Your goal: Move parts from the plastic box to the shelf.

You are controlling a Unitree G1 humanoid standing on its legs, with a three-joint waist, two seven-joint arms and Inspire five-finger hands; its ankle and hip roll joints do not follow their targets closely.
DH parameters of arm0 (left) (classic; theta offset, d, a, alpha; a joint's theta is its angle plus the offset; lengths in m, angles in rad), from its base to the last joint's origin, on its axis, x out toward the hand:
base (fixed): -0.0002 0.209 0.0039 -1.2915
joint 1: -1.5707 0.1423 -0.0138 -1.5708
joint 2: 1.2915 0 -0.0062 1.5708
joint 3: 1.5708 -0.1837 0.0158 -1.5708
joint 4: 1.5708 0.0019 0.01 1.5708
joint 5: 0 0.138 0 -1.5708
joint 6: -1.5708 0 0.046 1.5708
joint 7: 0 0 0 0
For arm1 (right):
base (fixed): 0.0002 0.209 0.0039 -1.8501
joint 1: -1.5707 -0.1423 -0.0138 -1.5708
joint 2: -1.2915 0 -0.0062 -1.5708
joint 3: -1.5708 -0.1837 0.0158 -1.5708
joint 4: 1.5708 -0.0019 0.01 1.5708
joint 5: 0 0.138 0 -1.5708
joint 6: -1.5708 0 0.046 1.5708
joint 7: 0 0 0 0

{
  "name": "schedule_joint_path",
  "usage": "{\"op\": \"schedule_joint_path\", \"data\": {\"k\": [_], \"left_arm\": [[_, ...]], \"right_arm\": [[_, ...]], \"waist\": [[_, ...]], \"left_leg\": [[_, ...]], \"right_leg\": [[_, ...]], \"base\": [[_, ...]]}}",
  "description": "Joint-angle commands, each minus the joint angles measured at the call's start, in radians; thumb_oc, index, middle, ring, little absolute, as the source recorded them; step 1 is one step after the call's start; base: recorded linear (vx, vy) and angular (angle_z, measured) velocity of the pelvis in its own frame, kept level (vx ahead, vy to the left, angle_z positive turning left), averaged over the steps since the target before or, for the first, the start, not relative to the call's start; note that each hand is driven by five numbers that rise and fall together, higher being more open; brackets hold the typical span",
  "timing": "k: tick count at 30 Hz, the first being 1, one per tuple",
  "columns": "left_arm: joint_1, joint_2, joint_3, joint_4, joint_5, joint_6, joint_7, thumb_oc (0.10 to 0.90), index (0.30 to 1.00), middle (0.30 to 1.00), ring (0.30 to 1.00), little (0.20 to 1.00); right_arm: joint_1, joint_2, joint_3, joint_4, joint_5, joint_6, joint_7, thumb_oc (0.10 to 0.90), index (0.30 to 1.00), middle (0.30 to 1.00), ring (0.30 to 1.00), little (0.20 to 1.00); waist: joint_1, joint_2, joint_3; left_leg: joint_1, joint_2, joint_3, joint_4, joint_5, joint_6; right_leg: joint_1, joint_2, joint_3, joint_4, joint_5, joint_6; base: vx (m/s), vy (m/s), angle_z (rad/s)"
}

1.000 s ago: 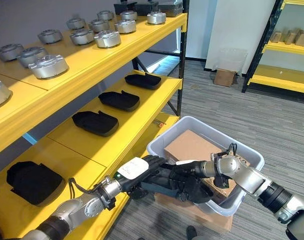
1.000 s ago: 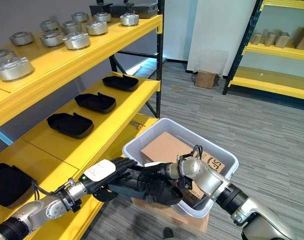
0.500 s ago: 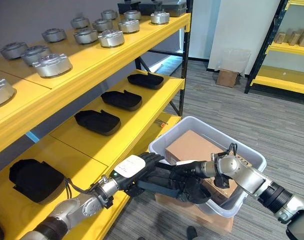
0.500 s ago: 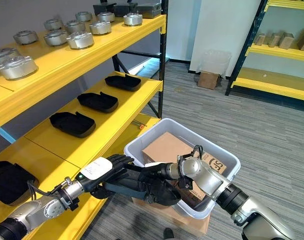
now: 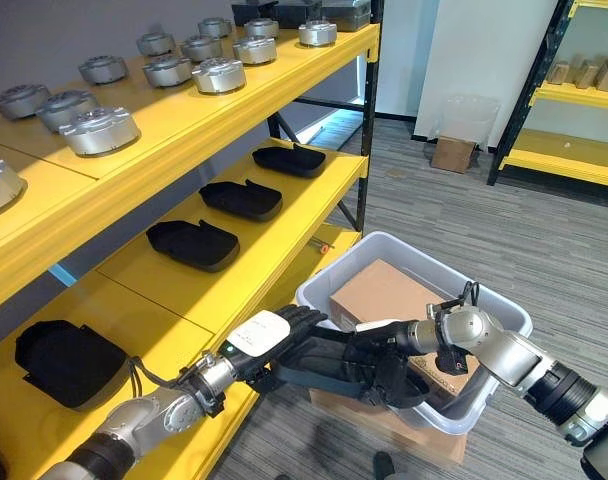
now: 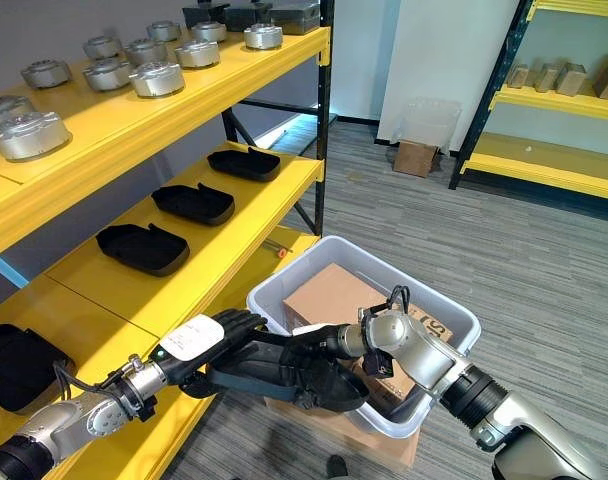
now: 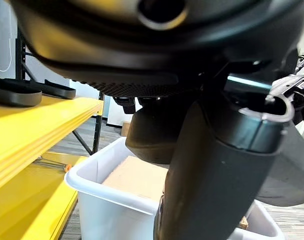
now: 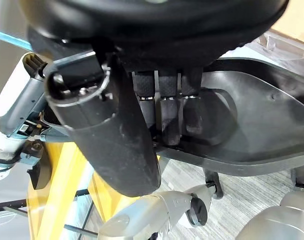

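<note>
Shelf (image 5: 234, 290): yellow racking on my left. Top tier carries round metal castings (image 5: 99, 130). Middle tier carries a row of black moulded parts (image 5: 192, 244), well spaced. The same tier has one more black piece (image 5: 66, 362) toward its near end.

Plastic box (image 5: 324, 285): pale grey bin on a cardboard box just beside the shelf's lower edge, to my front right. A cardboard carton (image 5: 384, 292) lies inside it.

Part in hand (image 6: 274, 372): a black moulded tray-like part, same family as those on the middle tier. It is out over the box's near rim, between box and shelf, level or close to it.

My left hand (image 5: 289, 335) is at the part's shelf-side end, fingers still open. My right hand (image 6: 319, 350) grips the box-side end; in the right wrist view the fingers (image 8: 169, 112) lie inside the part's hollow with the thumb against the outer wall, so the wall is pinched.

Step in hand, as I judge it: pass the part from my right hand to my left, then carry across to the shelf. To do it well:
- keep both ends at the same height so the part does not twist between my hands;
- close the left before the right lets go;
- aim for a bare stretch of the middle tier near the box, apart from the pieces already there;
- set it flat before the left hand loosens.

Risk: the shelf's front lip may catch the leading edge if I come in low.
</note>
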Motion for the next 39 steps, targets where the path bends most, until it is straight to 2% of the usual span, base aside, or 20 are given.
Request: {"op": "schedule_joint_path", "data": {"k": [1,4,10,17,23,33,39], "left_arm": [[-0.125,0.064,0.064,0.044,-0.036,-0.014,0.087,0.900,1.000,1.000,1.000,1.000],[-0.131,0.056,0.053,0.055,-0.017,-0.045,0.106,0.900,1.000,1.000,1.000,1.000],[-0.161,0.023,0.016,0.053,0.014,-0.051,0.119,0.900,1.000,1.000,1.000,1.000],[-0.208,-0.011,-0.033,0.066,0.034,-0.036,0.126,0.900,1.000,1.000,1.000,1.000],[-0.269,-0.050,-0.091,0.072,0.017,-0.027,0.121,0.900,1.000,1.000,1.000,1.000],[-0.286,-0.117,-0.141,0.052,-0.003,-0.004,0.104,0.900,1.000,1.000,1.000,1.000],[-0.289,-0.165,-0.164,0.073,0.010,-0.024,0.130,0.900,1.000,1.000,1.000,1.000]], "right_arm": [[-0.084,0.037,-0.054,-0.113,0.131,-0.098,0.021,0.400,0.300,0.300,0.300,0.300],[-0.098,0.041,-0.042,-0.133,0.144,-0.098,0.027,0.400,0.300,0.300,0.300,0.300],[-0.131,0.061,-0.016,-0.135,0.134,-0.102,0.010,0.400,0.300,0.300,0.300,0.300],[-0.157,0.075,0.006,-0.128,0.156,-0.109,0.042,0.400,0.300,0.300,0.300,0.300],[-0.181,0.094,0.034,-0.143,0.169,-0.101,0.022,0.400,0.300,0.300,0.300,0.300],[-0.196,0.118,0.053,-0.133,0.184,-0.117,0.014,0.400,0.300,0.300,0.300,0.300],[-0.206,0.141,0.062,-0.112,0.175,-0.129,0.007,0.400,0.300,0.300,0.300,0.300]], "waist": [[-0.003,-0.030,-0.040],[-0.003,-0.030,-0.038],[-0.006,-0.030,-0.042],[-0.015,-0.027,-0.050],[-0.026,-0.029,-0.052],[-0.034,-0.031,-0.057],[-0.037,-0.033,-0.057]], "left_leg": [[0.086,-0.036,0.030,0.003,-0.175,0.039],[0.081,-0.035,0.029,0.006,-0.173,0.039],[0.085,-0.033,0.034,0.004,-0.176,0.039],[0.086,-0.031,0.037,0.003,-0.175,0.036],[0.085,-0.029,0.042,0.004,-0.176,0.037],[0.092,-0.028,0.048,0.003,-0.180,0.036],[0.090,-0.028,0.048,0.004,-0.182,0.038]], "right_leg": [[0.012,-0.014,-0.003,0.009,-0.073,0.046],[0.008,-0.012,-0.002,0.014,-0.074,0.044],[0.009,-0.009,-0.003,0.014,-0.075,0.043],[0.010,-0.007,-0.004,0.016,-0.077,0.042],[0.003,-0.003,0.002,0.019,-0.078,0.042],[0.010,-0.001,0.004,0.014,-0.077,0.041],[0.006,0.002,0.006,0.018,-0.079,0.040]], "base": [[0.00,0.000,0.00],[-0.02,0.007,0.00],[0.00,0.000,0.00],[0.00,0.000,0.00],[-0.01,-0.001,-0.01],[0.00,-0.006,-0.04],[0.00,0.000,0.00]]}}
